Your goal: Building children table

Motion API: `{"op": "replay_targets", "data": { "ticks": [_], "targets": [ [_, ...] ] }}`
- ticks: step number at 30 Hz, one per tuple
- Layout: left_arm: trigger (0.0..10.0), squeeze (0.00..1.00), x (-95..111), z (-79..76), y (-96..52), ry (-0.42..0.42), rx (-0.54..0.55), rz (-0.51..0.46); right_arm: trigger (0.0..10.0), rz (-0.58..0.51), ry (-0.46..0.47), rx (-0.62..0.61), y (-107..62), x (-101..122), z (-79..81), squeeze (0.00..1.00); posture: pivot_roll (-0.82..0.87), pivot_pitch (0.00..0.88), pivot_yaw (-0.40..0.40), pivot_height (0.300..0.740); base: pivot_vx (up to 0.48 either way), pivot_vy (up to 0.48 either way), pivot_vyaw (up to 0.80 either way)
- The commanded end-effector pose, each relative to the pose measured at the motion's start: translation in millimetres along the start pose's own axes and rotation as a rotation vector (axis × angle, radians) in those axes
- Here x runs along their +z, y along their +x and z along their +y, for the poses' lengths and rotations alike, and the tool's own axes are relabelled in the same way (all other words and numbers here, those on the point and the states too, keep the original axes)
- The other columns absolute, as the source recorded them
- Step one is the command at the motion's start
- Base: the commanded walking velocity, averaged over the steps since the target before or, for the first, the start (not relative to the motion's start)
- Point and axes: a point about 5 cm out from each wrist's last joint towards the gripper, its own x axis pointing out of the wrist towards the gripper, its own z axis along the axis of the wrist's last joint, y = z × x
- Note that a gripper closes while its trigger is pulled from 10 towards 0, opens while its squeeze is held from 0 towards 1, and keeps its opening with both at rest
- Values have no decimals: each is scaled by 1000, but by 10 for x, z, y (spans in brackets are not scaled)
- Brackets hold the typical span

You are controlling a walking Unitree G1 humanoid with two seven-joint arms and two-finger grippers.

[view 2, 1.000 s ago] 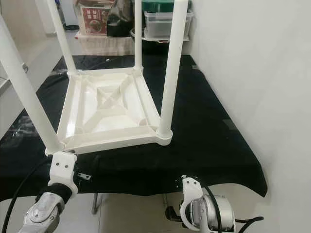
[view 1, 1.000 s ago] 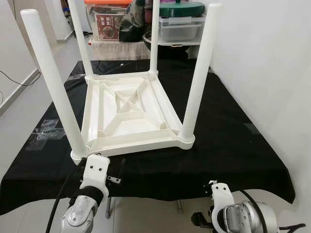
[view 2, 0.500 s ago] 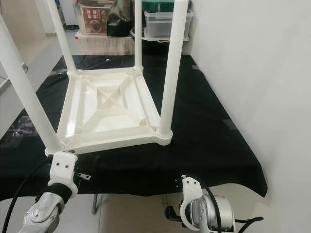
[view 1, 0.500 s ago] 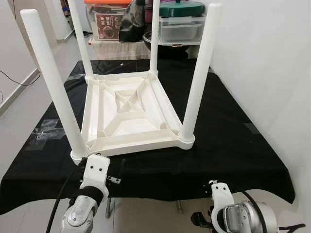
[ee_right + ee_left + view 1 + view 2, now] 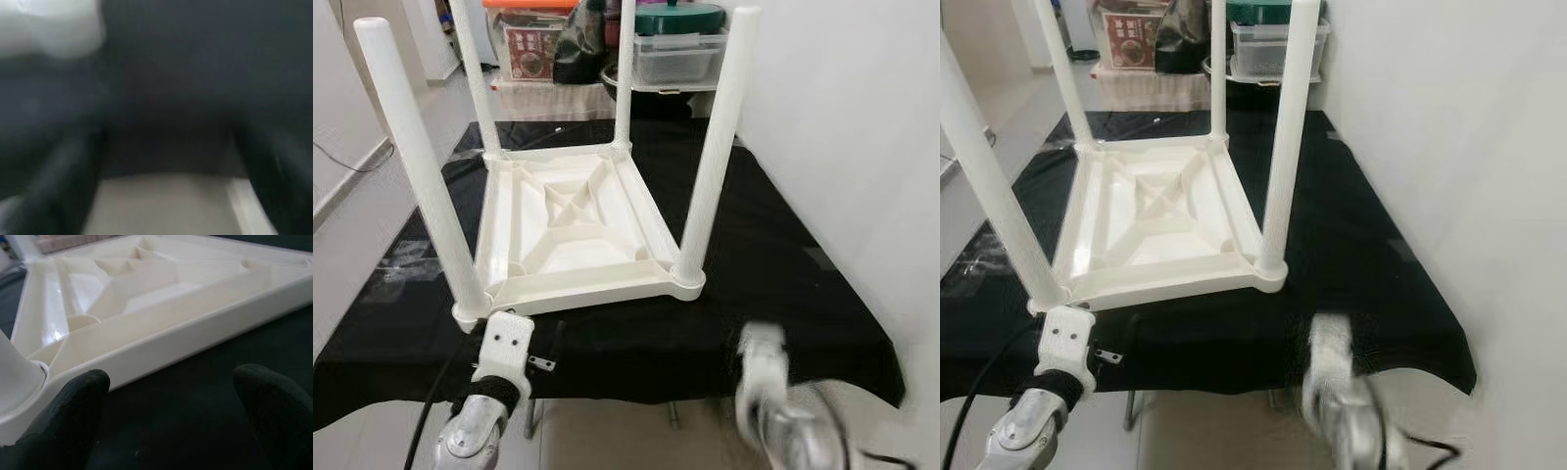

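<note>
A white plastic children's table (image 5: pixel 570 220) lies upside down on a black cloth (image 5: pixel 783 264), with its legs pointing up: front left leg (image 5: pixel 421 176), front right leg (image 5: pixel 710 157) and two at the back. My left gripper (image 5: pixel 171 396) is open, low over the cloth just before the table's near rim (image 5: pixel 195 328), close to the front left leg's socket (image 5: pixel 19 377). My right arm (image 5: pixel 773 392) is a blur at the cloth's front edge. Its gripper (image 5: pixel 166 161) looks open over the cloth's edge, holding nothing.
A white wall (image 5: pixel 862 147) runs along the right side of the cloth. Behind it stand a clear bin with a green lid (image 5: pixel 680 49), a brown box (image 5: pixel 530 49) and a black bag (image 5: pixel 579 44). Pale floor (image 5: pixel 352 225) lies to the left.
My right arm has swung up and is blurred by the motion. The left arm and the upturned table stay where they were.
</note>
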Motion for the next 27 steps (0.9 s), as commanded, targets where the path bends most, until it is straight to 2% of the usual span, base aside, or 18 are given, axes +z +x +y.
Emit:
{"op": "replay_targets", "data": {
  "ticks": [1,11,17,27],
  "targets": [
    [10000,0,-21,6,-15,6,-2,9,10000,104,10,125,41,153,96,0,-36,46,-46,740,0,0,0],
    [10000,0,-14,9,-13,5,2,6,10000,103,13,125,43,159,96,0,-35,47,-46,740,0,0,0],
    [10000,0,-9,7,-11,7,3,5,10000,-60,3,119,78,45,93,0,-35,50,-46,740,0,0,0],
    [10000,0,-7,8,-9,8,1,5,10000,-65,0,125,80,42,97,0,-36,52,-47,740,0,0,0]
  ]
}}
